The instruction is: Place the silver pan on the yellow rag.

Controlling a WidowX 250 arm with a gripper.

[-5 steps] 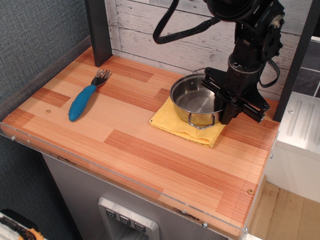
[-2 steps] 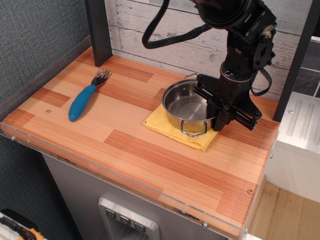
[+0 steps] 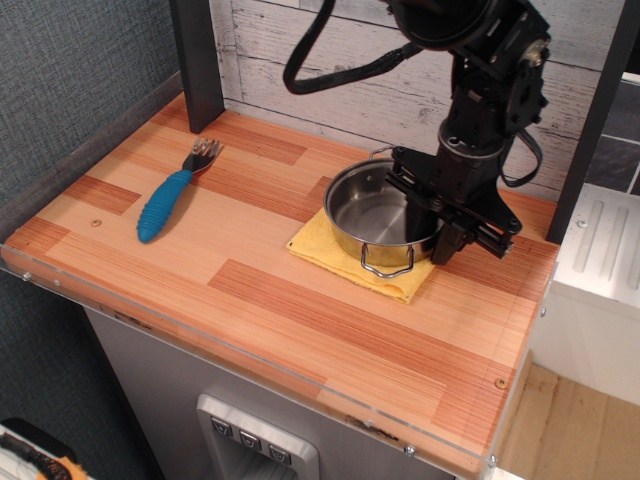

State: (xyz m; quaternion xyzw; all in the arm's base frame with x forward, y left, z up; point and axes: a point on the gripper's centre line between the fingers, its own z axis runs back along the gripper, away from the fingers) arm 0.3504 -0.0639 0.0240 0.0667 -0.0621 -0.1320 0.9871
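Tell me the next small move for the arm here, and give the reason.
Probably open the pincer and lift straight up. The silver pan already sits upright on the yellow rag, which shows on its left and front sides, while the pincer is still at the pan's right rim. Whether it grips the rim is unclear.

The dark arm reaches down from the upper right, wrist tilted, its gripper (image 3: 440,215) pointing downward with jaws spread apart, a black cable looping behind.

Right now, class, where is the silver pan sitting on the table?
The silver pan sits on the yellow rag, toward the table's back right, with the gripper at its right rim and the blue-handled fork far left.
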